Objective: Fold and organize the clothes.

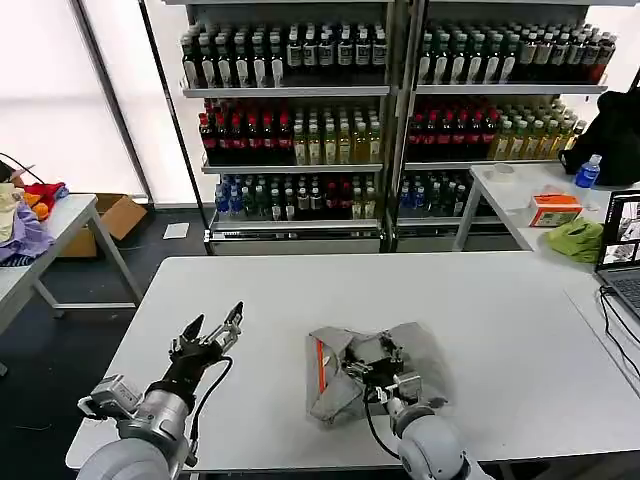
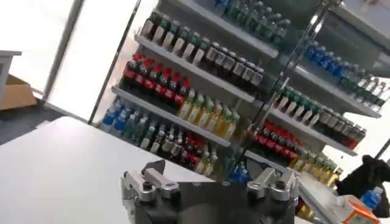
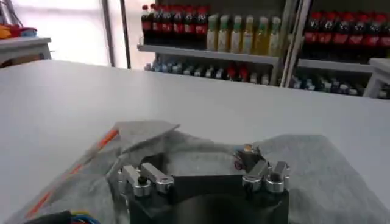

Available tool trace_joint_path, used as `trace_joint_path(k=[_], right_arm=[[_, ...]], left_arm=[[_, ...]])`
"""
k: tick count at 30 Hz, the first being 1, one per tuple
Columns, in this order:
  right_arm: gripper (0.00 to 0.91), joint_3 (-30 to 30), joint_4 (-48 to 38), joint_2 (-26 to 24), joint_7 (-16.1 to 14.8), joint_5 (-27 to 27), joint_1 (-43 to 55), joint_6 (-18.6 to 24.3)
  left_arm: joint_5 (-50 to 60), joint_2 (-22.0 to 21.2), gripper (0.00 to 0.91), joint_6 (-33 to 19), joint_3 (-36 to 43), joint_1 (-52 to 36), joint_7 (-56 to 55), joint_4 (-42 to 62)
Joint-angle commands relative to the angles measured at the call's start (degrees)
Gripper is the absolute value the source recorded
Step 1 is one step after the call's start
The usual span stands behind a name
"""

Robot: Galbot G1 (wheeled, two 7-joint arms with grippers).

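White table (image 1: 500,300): crumpled grey shirt (image 1: 345,385), orange-red collar lining.

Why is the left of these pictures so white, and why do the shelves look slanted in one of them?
Head view: daylight through the windows washes out the left side, and the table reflects it softly. Left wrist view: the camera is tilted, so the bottle shelves run diagonally, with the same window glare. Right wrist view: the grey shirt under the right gripper looks soft, and the far bottles are blurred.

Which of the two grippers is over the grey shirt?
The right gripper, over the crumpled grey shirt. The left gripper is open over the bare table.
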Motion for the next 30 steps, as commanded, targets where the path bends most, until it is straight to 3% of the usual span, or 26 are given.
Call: trace_joint_path(k=[1, 3, 5, 6, 9, 12, 14, 21, 24, 30], right_arm=[[0.907, 5.54, 10.41, -3.73, 2.12, 7.75, 0.43, 7.2], [0.907, 10.64, 13.45, -3.98, -0.43, 7.48, 0.22, 11.87], [0.907, 14.58, 14.28, -4.4, -1.98, 6.53, -0.46, 12.83], [0.907, 20.4, 14.5, -5.39, -4.54, 6.54, -2.31, 14.86], [0.907, 29.9, 12.98, -7.51, -9.33, 5.75, -7.85, 19.06], [0.907, 36.5, 12.42, -8.22, -12.68, 9.85, -14.86, 20.3], [0.907, 40.08, 12.04, -8.3, -15.06, 11.54, -19.66, 20.82], [0.907, 47.39, 4.16, -3.67, -29.1, 11.86, -27.87, 32.57], [0.907, 47.73, 4.17, -2.3, -30.23, 10.29, -28.55, 33.29], [0.907, 44.8, 6.33, -1.31, -25.83, 10.25, -29.16, 33.39]], left_arm=[[1.23, 0.09, 0.907, -0.21, 0.28, -0.38, 0.57, 0.53], [1.64, 0.18, 0.907, -0.24, 0.35, -0.17, 0.9, 0.32], [1.96, 0.19, 0.907, -0.26, 0.36, 0.1, 1.55, 0.19], [3.39, 0.21, 0.907, -0.42, 0.54, 0.45, 2.42, 0.18], [7.63, -0.2, 0.907, -2.25, 0.92, 1.34, 5.88, 1.26], [14.03, -1.0, 0.907, -4.53, 0.73, 2.66, 11.26, 2.76], [19.8, -1.74, 0.907, -6.83, -0.05, 3.82, 14.87, 4.36], [31.07, -6.07, 0.907, -12.75, -2.51, 8.14, 25.71, 6.96], [36.05, -8.2, 0.907, -15.34, -2.8, 9.15, 27.84, 6.77], [41.51, -11.66, 0.907, -17.41, -3.91, 9.39, 31.78, 7.1]])
